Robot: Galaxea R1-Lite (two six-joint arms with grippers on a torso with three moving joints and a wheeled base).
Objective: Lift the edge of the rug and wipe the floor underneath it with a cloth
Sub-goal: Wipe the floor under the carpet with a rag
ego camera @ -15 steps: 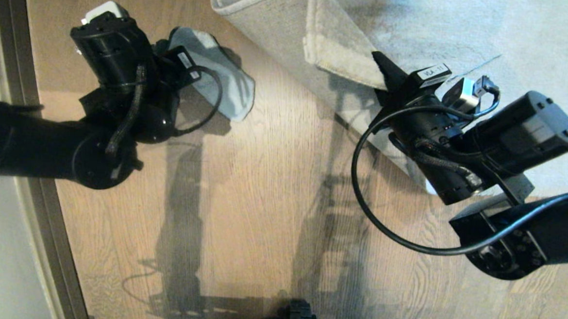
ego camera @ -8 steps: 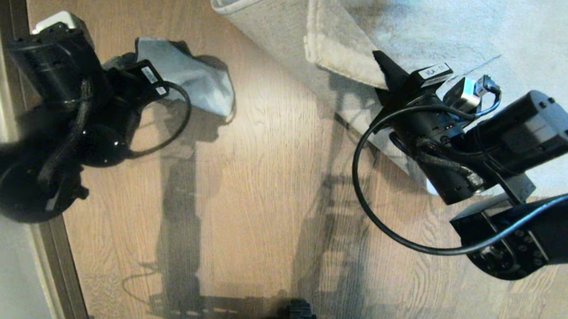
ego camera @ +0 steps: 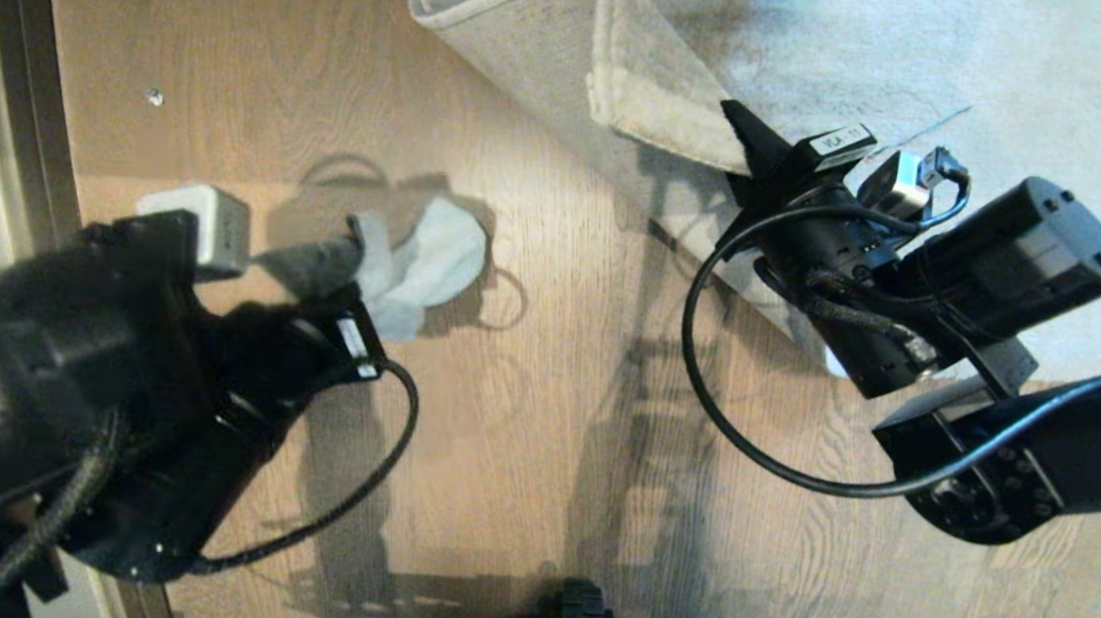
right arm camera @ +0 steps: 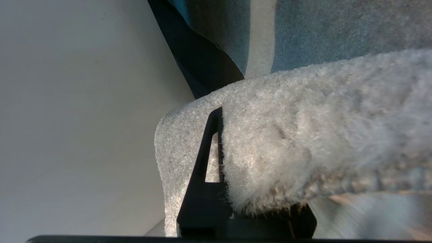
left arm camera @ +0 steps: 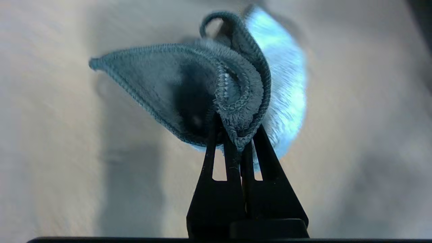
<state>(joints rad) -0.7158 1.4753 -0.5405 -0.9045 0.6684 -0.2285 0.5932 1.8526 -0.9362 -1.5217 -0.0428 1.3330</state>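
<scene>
Floor (ego camera: pixel 526 421) bare; left wrist view alone shows cloth (left arm camera: pixel 236 91) hem pinched.

Both black arms (ego camera: pixel 1014 267) carry looping black cables (ego camera: pixel 707 374), white labels (ego camera: pixel 837 138) and thin, pointed black claw fingers (left arm camera: pixel 233 189).

Wood-grain plank floor (ego camera: pixel 529 364) with a smooth, faintly sheeny finish. A fluffy blue-grey microfibre cloth (left arm camera: pixel 236 84), looped pile, with a stitched hem. The rug edge (right arm camera: pixel 303 141) is fuzzy short pile, its turned-up backing (ego camera: pixel 526 53) a flat matt beige weave. Gripper fingers (left arm camera: pixel 233 158) are matt black plastic.
</scene>
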